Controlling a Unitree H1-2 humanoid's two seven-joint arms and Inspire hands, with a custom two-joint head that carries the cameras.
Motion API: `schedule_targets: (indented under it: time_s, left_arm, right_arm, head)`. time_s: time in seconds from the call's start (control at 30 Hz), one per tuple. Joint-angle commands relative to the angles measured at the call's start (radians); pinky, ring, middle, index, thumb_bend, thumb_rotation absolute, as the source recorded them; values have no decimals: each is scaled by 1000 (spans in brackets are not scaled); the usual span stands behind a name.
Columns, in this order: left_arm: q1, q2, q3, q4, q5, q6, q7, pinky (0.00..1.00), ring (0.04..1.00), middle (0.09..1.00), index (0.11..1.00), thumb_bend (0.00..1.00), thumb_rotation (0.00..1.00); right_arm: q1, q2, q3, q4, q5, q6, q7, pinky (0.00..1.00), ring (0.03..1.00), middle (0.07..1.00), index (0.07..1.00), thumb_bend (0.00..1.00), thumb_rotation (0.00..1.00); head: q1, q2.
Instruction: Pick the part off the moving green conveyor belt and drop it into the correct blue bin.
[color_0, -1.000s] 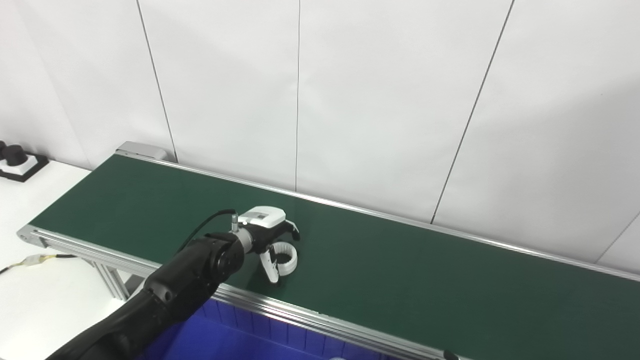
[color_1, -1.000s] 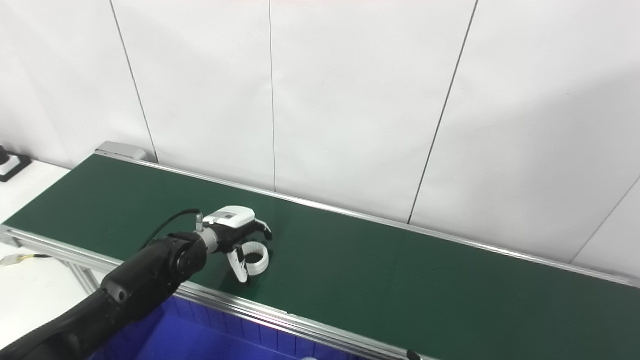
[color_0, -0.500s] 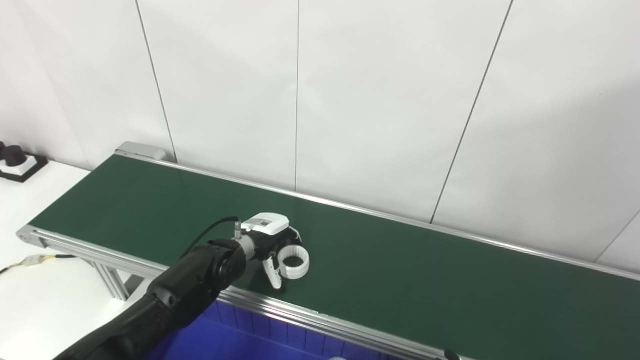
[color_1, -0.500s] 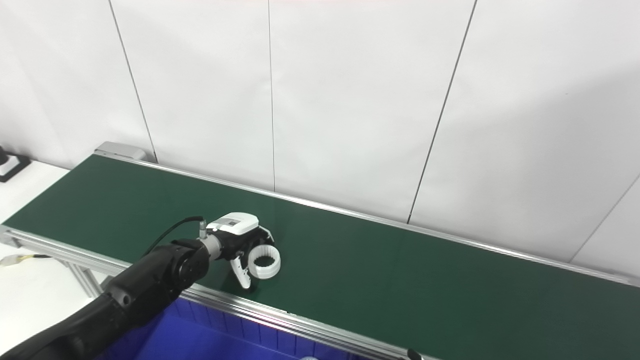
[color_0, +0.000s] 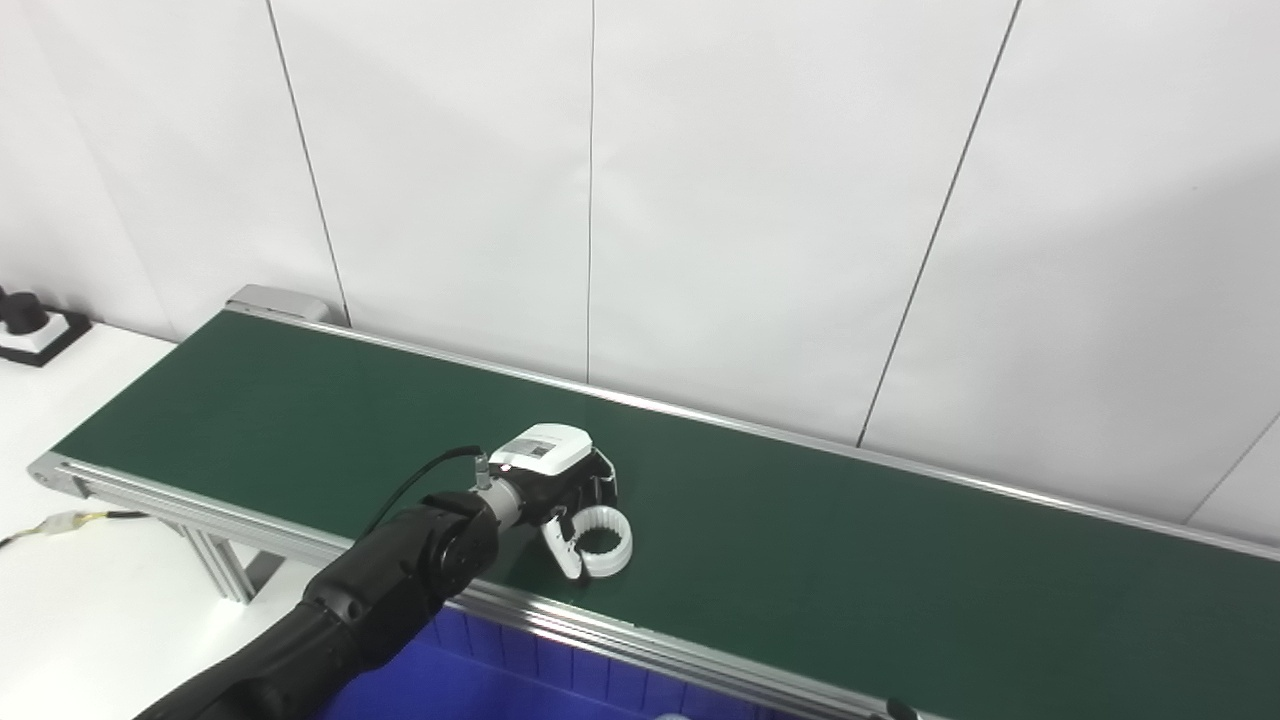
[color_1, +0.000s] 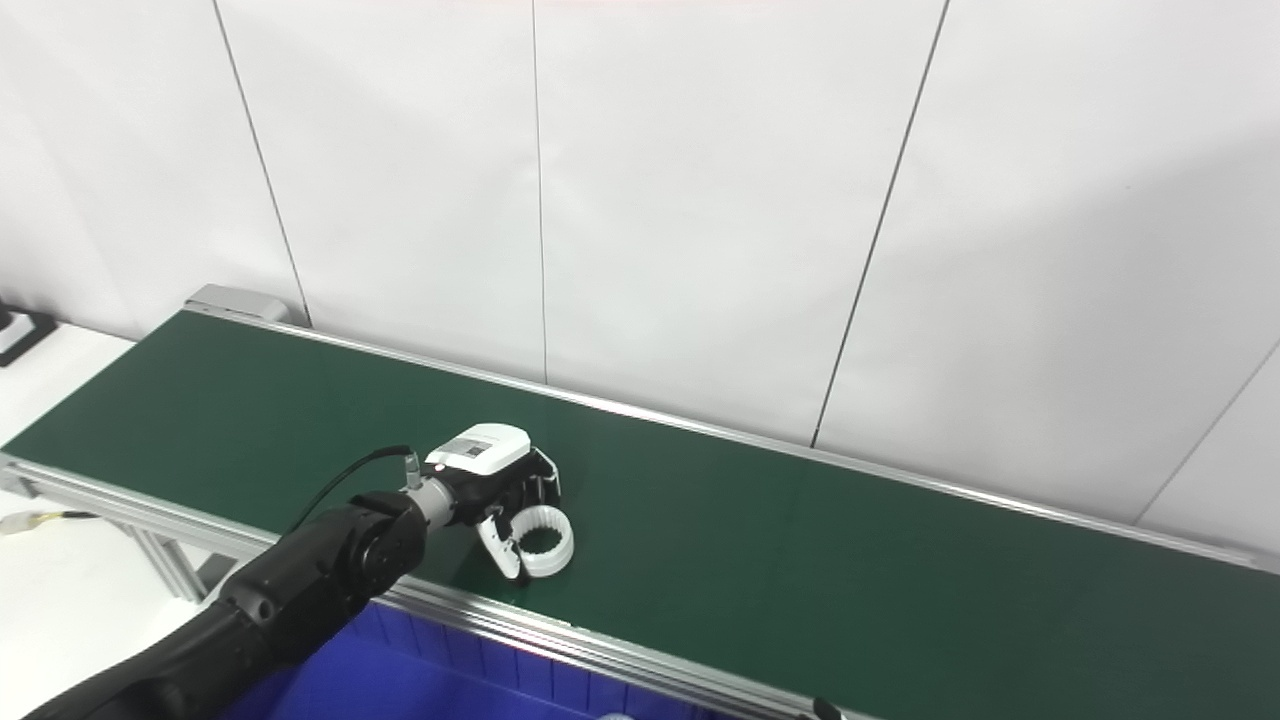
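Observation:
A white toothed ring (color_0: 620, 552) lies flat on the green conveyor belt (color_0: 900, 580), close to the belt's near rail. My left hand (color_0: 560, 482) reaches over the belt from the lower left, and its white thumb presses the ring's left side. Its dark fingers curl over the far side, so the hand is closed around the ring, which rests on the belt. Below the rail at the bottom edge, part of a blue bin (color_0: 470, 680) shows. My right hand is out of sight.
The belt's aluminium rail (color_0: 650, 655) runs between the hand and the bin. On the white table at left stand a black-and-white device (color_0: 25, 325) and a cable connector (color_0: 70, 520). A white panelled wall rises right behind the belt.
The ring and my left hand have moved together to the right along the belt and a little toward the near rail. The fingers have curled tighter around the ring.

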Motion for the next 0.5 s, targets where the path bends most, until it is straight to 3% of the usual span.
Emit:
schedule_targets:
  time_s: [0.0,0.23,0.47]
  left_arm:
    - [-16,19,16,-14,-5,1,17,602,527,514,469,521,0]
    - [-11,15,24,-28,-19,4,15,599,516,510,459,511,0]
    - [22,33,44,-165,-30,39,-40,624,517,507,443,500,0]
  right_arm:
    - [-10,4,-1,-21,15,-36,4,765,815,856,910,286,590]
    - [-6,8,-3,-28,8,-28,-5,745,802,848,905,275,552]
    - [1,2,-1,-40,3,-22,-3,764,813,853,910,297,592]
  head:
    - [1,0]
    - [-3,2]
    - [-5,12]
